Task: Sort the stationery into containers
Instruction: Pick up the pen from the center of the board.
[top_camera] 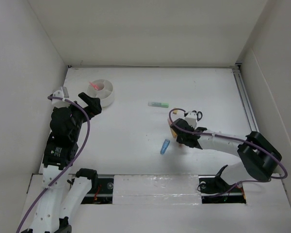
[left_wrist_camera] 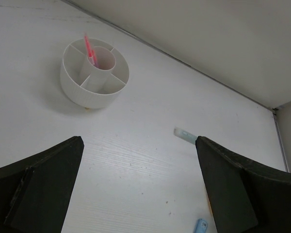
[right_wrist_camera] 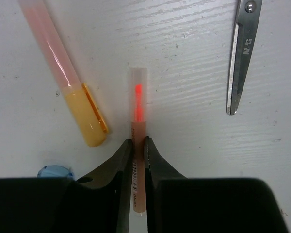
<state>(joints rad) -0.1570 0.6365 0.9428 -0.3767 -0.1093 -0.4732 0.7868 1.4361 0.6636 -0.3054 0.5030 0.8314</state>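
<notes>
In the right wrist view my right gripper (right_wrist_camera: 138, 145) is shut on a thin red pen (right_wrist_camera: 138, 99) that lies flat on the table. An orange pen (right_wrist_camera: 73, 92) lies to its left, a scissors blade (right_wrist_camera: 237, 63) to its right, and a blue marker (right_wrist_camera: 55, 171) shows at the lower left edge. From above, the right gripper (top_camera: 180, 131) sits low between the blue marker (top_camera: 165, 146) and the scissors' black handles (top_camera: 198, 115). My left gripper (left_wrist_camera: 138, 194) hangs open and empty near the round white tub (top_camera: 108, 99), which holds a pink pen (top_camera: 93, 85). A pale green bar (top_camera: 158, 104) lies mid-table.
White walls close the table at the back and on both sides. The left wrist view shows the divided tub (left_wrist_camera: 77, 92) with the pink pen (left_wrist_camera: 89, 48) standing in it, the green bar (left_wrist_camera: 185, 135) and the blue marker (left_wrist_camera: 200, 225).
</notes>
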